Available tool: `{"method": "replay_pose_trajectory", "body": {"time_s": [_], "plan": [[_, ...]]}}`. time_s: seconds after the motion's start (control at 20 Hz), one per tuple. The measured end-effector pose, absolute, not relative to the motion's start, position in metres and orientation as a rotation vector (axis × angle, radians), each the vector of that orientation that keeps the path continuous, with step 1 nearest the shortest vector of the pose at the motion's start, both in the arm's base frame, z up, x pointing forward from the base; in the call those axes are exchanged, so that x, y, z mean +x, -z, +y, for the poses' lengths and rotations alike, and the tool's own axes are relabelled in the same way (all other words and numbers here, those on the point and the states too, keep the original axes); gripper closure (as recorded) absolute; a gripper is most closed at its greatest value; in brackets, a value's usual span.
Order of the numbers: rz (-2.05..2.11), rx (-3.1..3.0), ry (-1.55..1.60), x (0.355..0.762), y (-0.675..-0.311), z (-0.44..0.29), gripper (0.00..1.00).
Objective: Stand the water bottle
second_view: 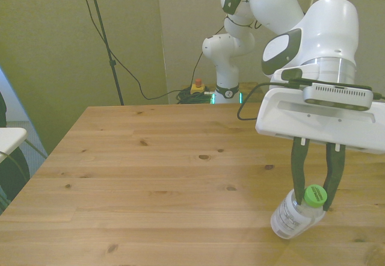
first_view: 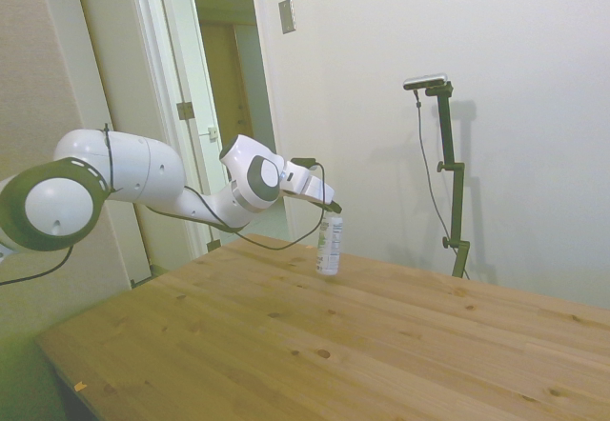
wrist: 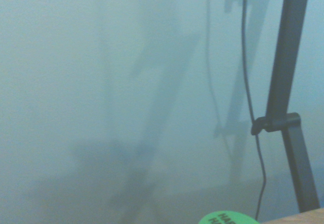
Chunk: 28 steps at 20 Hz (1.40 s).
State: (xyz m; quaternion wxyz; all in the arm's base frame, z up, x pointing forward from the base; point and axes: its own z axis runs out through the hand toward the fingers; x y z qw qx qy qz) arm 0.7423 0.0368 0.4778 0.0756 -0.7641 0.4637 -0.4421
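The white arm reaches in low over the desk (first_view: pixel 286 345), its wrist bent so the hand (second_view: pixel 314 201) points down and forward. In the side view the hand (first_view: pixel 333 211) sits at the top of the bottle (first_view: pixel 329 245), which looks nearly upright there, its base on or just above the desk near the far edge; contact with the wood cannot be judged. The front view shows the two dark fingers (second_view: pixel 298 170) drawn in to a narrow gap and closed on the neck of the bottle (second_view: pixel 295 216) just under the green cap (second_view: pixel 314 194). In that view the bottle appears tilted, cap toward the camera and toward the front view's right, base lower and toward the left, at the near right part of the desk (second_view: pixel 150 176).

The bottle is clear plastic with a white label carrying small dark print; whether there is liquid inside cannot be told.

The wrist view is mostly a blurred pale wall (wrist: pixel 101 82), with a dark stand and its cable, the edge of the green cap (wrist: pixel 228 218) and a sliver of desk (wrist: pixel 298 216) showing. Only the side view shows an open doorway (first_view: pixel 224 59) behind the arm. Only the front view shows the arm's base (second_view: pixel 227 91) beyond the far desk edge.
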Motion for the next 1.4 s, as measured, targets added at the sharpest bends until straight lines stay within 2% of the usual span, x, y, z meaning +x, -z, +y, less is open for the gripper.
{"method": "replay_pose_trajectory", "body": {"time_s": [0.5,0.75,1.05,1.4], "plan": [[1.367,-2.174,1.485,0.635,-0.473,0.021,1.00],[1.347,-2.126,1.529,0.623,-0.466,0.047,1.00],[1.355,-2.100,1.536,0.604,-0.448,0.040,1.00],[1.355,-2.065,1.551,0.598,-0.456,0.029,1.00]]}}
